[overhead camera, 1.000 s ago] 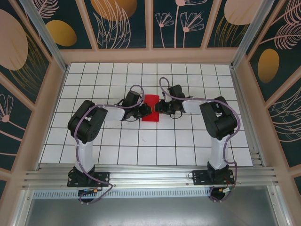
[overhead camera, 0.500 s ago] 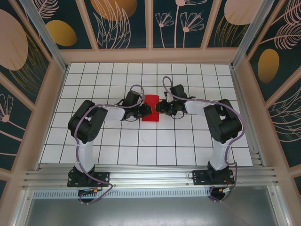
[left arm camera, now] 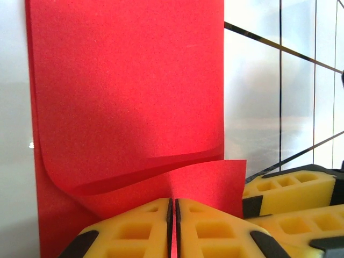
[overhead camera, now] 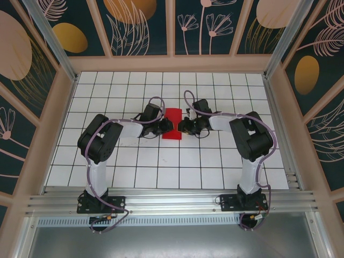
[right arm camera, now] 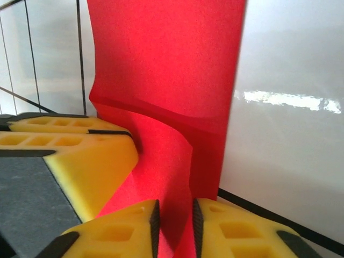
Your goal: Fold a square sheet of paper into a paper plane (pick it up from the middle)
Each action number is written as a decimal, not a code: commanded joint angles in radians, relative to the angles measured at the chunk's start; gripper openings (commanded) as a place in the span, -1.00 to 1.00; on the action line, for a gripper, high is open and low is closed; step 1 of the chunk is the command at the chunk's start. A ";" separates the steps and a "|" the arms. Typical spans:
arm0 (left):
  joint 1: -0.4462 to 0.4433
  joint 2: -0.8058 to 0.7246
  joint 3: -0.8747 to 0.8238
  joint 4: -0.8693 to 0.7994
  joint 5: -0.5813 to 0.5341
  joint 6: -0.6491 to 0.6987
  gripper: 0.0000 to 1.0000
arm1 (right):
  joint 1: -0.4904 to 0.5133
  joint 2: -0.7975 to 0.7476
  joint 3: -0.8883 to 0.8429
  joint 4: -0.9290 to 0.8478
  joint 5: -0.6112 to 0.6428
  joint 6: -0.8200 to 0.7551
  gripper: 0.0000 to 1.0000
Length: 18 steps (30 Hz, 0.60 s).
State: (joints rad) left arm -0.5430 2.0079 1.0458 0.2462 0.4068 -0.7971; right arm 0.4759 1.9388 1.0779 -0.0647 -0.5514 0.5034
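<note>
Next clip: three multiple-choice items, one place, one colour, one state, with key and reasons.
1. Where does the thin bright red paper sheet lie on the white gridded table?
A) between the left gripper and the right gripper
B) at the far left corner
C) beside the arm bases
2. What colour are the left gripper's foam pads?
A) blue
B) yellow
C) green
3. The left gripper is:
A) wide open
B) shut on nothing
C) shut on the sheet
Key: 1A, both flank it in the top view; 2B, left wrist view; 3C, pads meet on red paper.
</note>
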 commanded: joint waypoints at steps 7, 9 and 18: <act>0.006 0.017 0.017 -0.043 -0.020 0.021 -0.73 | 0.000 0.035 0.019 -0.025 0.029 -0.012 -0.73; 0.006 0.015 0.020 -0.044 -0.020 0.021 -0.72 | -0.002 0.040 0.019 -0.026 0.035 -0.016 -0.75; 0.006 -0.028 0.011 -0.006 0.013 0.024 -0.63 | -0.003 0.063 0.025 -0.038 0.054 -0.028 -0.82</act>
State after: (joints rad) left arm -0.5430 2.0056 1.0512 0.2398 0.4099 -0.7925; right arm 0.4747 1.9640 1.0904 -0.0723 -0.5400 0.4961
